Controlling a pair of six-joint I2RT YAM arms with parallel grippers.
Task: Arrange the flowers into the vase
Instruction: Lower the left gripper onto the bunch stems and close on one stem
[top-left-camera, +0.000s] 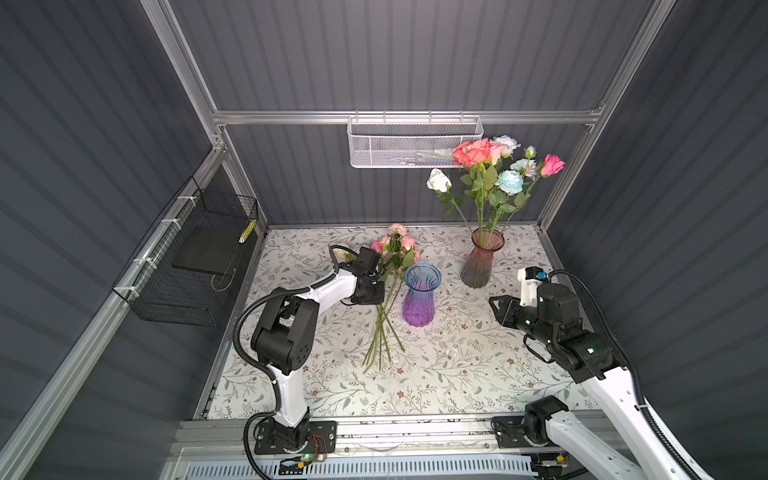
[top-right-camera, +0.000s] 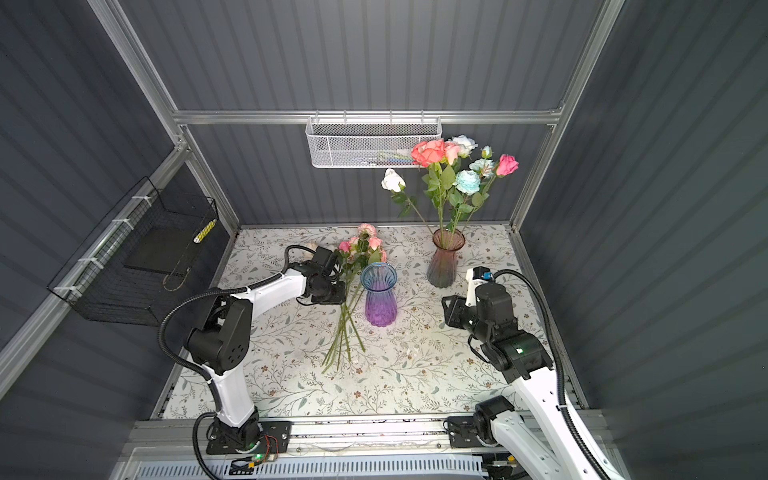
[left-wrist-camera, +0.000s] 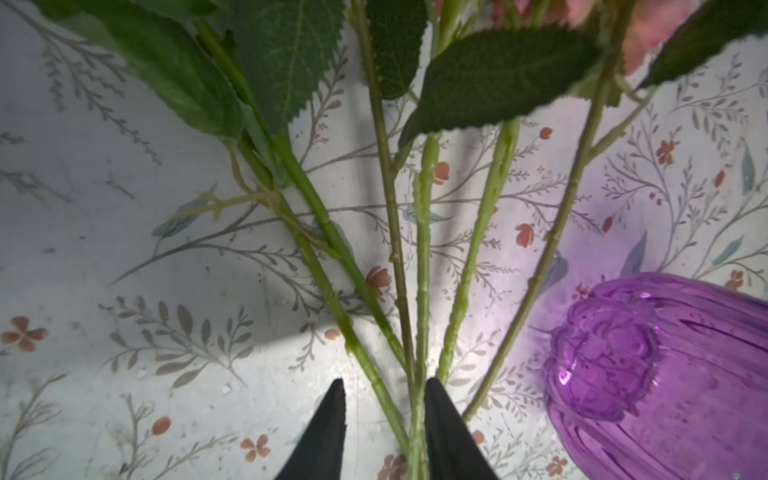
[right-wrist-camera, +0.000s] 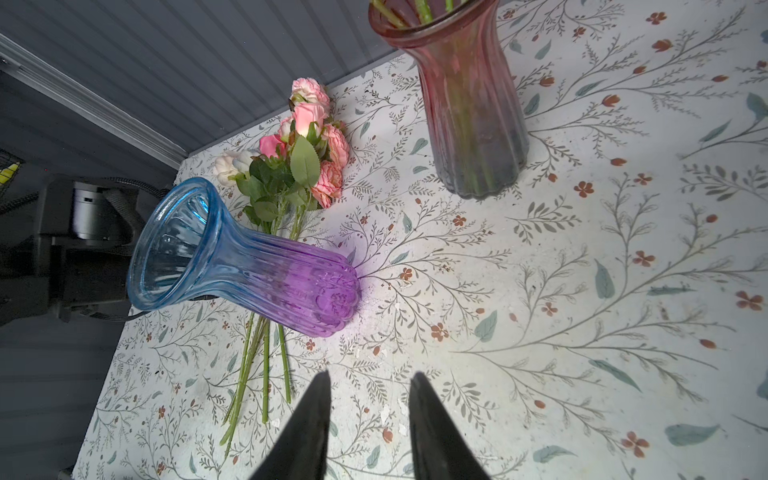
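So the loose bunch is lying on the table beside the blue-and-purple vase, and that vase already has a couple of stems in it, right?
No: the blue-and-purple vase is empty; the right wrist view looks into its open mouth and shows no stems. The loose bunch does lie on the table beside it.

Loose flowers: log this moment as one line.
loose flowers: lying on table beside empty blue-purple vase | pink vase: holds bouquet | left gripper: jaws open astride stems | right gripper: jaws open, empty

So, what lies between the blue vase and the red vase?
Only bare cloth between the blue vase and the red vase; both top views show it.
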